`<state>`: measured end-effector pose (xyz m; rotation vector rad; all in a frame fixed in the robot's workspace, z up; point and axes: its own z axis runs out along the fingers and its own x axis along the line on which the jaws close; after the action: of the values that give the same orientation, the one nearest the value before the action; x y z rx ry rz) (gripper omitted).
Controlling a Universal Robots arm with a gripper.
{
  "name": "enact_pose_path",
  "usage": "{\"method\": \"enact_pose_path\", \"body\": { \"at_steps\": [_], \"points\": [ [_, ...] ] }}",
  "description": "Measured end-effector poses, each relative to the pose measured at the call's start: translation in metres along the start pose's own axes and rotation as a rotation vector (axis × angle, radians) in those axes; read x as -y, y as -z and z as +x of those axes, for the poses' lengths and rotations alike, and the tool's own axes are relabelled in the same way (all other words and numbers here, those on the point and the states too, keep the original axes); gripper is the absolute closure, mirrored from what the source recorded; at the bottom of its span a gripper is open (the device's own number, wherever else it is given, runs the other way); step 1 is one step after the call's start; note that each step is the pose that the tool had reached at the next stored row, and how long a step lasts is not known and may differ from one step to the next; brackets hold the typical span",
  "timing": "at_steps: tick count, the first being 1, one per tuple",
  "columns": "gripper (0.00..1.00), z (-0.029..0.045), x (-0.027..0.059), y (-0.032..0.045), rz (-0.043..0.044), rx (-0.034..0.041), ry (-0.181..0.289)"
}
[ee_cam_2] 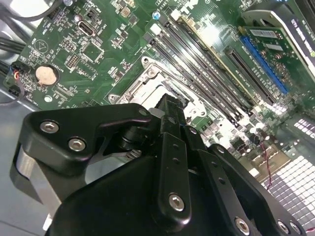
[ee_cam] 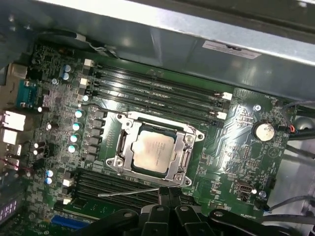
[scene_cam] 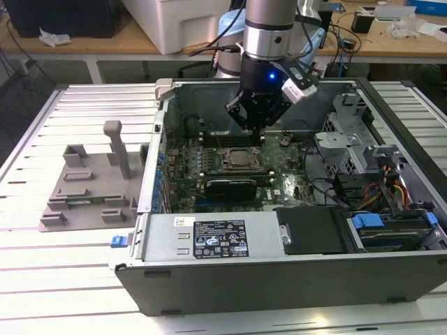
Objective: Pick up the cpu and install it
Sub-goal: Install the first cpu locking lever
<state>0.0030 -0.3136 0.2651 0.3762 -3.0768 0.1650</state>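
The gripper (scene_cam: 255, 124) hangs inside the open computer case (scene_cam: 279, 272), just above the socket frame (ee_cam: 155, 151); its fingers are pressed together. The cpu (ee_cam: 152, 152), a flat, silvery-tan square with no long axis, lies face-up in that frame on the green motherboard (ee_cam: 236, 147), its edges parallel to the frame's.

We see even, bright overhead light in the exterior view, with a glare patch on the slatted table (scene_cam: 318, 322) at its near edge. A blue lamp (scene_cam: 271, 75) glows on the arm. In the first wrist view the case wall (ee_cam: 162, 34) shines pale; the gripper (ee_cam_2: 167, 162) looms dark and soft-edged in the second wrist view.
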Motion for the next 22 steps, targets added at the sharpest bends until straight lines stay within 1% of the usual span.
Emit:
{"method": "enact_pose_path", "body": {
  "at_steps": [13, 16, 22],
  "points": [
    [0.89, 0.0, 0.0, 0.0, 0.0047, 0.0097, 0.096],
    [0.89, 0.0, 0.0, 0.0, 0.0065, 0.0133, 0.13],
    [0.89, 0.0, 0.0, 0.0, 0.0087, 0.0176, 0.173]
  ]
}}
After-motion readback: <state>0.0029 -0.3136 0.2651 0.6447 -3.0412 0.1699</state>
